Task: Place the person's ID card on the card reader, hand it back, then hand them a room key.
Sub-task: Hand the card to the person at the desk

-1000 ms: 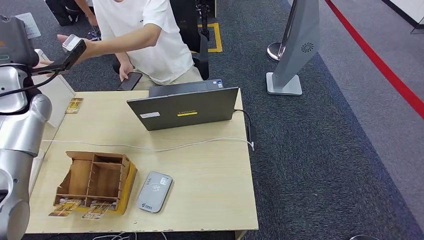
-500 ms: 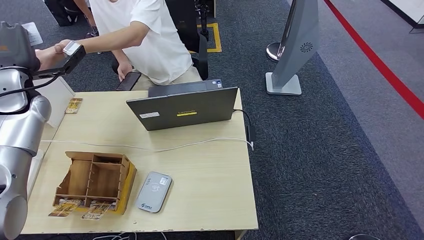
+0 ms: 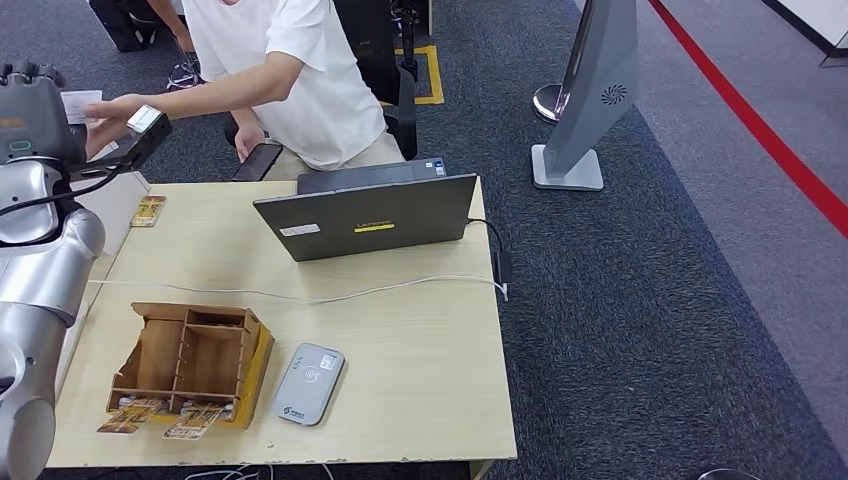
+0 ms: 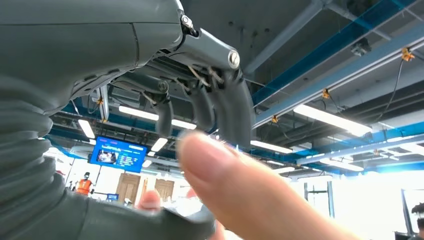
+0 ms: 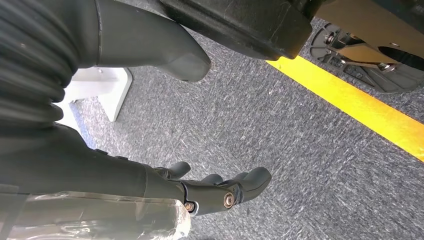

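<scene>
Left hand (image 3: 30, 110) raised beyond the table's (image 3: 420, 370) far-left corner, fingers (image 4: 235, 110) apart, nothing gripped. Person's hand (image 3: 115, 108) touches it, holding white card (image 3: 80, 105) just beside. Card reader (image 3: 309, 384) on table, well apart. Right hand (image 5: 220, 190) hangs, loosely spread.

Head camera looks steeply down on the wooden table (image 3: 420, 340), left arm rising along the frame's left edge. Left wrist camera tilts up close behind the left hand (image 4: 200, 107) toward the ceiling; right wrist camera faces carpet (image 5: 300, 150), hand (image 5: 220, 190) low in frame.
</scene>
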